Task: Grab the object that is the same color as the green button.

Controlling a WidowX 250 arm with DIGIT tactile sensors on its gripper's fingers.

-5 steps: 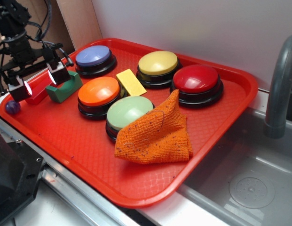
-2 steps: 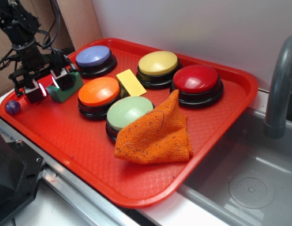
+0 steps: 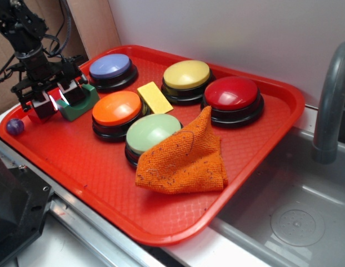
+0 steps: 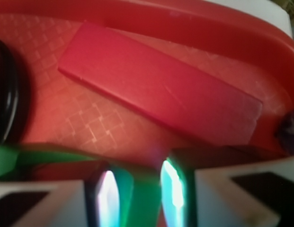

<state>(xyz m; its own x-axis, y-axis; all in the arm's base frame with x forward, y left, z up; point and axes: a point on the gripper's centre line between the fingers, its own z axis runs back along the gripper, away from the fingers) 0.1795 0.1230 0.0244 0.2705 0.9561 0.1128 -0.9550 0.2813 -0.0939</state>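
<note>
The object, a small dark green arch block [image 3: 80,105], lies at the tray's left end beside the blue button [image 3: 110,65]. My gripper [image 3: 55,98] is down over the block's left end. In the wrist view green wood [image 4: 142,196] fills the gap between the two lit pads [image 4: 109,198], so the gripper looks shut on the block. The pale green button [image 3: 151,131] sits mid-tray on its black base, its right side covered by an orange cloth [image 3: 183,158].
A long red bar [image 4: 161,101] lies just beyond the fingers, along the red tray's rim [image 3: 161,233]. A purple ball [image 3: 15,126] sits at the left corner. Orange [image 3: 116,107], yellow [image 3: 186,74] and red [image 3: 231,92] buttons and a flat yellow block [image 3: 155,96] stand nearby. A sink [image 3: 289,211] and faucet [image 3: 328,105] are on the right.
The gripper has stayed over the green block's left end. Its fingers have drawn together around the block. The block has stayed in place.
</note>
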